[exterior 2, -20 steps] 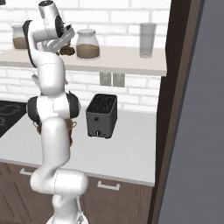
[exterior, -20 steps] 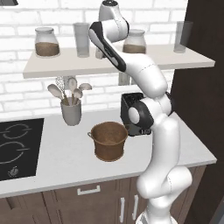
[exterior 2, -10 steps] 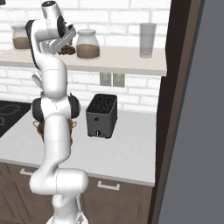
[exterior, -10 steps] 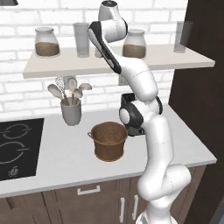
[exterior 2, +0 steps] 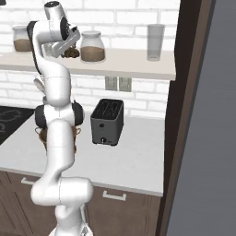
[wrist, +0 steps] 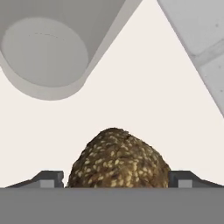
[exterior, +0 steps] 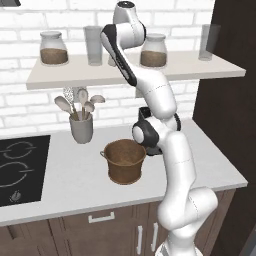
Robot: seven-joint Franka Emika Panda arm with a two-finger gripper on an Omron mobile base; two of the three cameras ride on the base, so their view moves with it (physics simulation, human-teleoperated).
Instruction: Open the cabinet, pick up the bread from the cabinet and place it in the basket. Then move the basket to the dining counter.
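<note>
bread (wrist: 118,159) sits on open wall shelf (exterior: 180,70), seeded roll between two pincer (wrist: 116,179) fingertips (wrist: 49,178). pincer wide, straddling the roll, a tip at each side, seemingly not yet clamped; likely lined up for grasp. glass tumbler (wrist: 48,48) stands just beyond. basket (exterior: 124,160) waits on bench (exterior: 75,175) below, mouth up, ready to receive bread, near utensil pot (exterior: 81,127).

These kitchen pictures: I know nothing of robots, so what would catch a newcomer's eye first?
The tall white arm reaches up to the wall shelf, where its claw stands around a seeded brown bread roll, fingers either side of it. Below on the worktop sits a round brown basket, with a grey utensil pot behind it and a dark toaster to the side.
</note>
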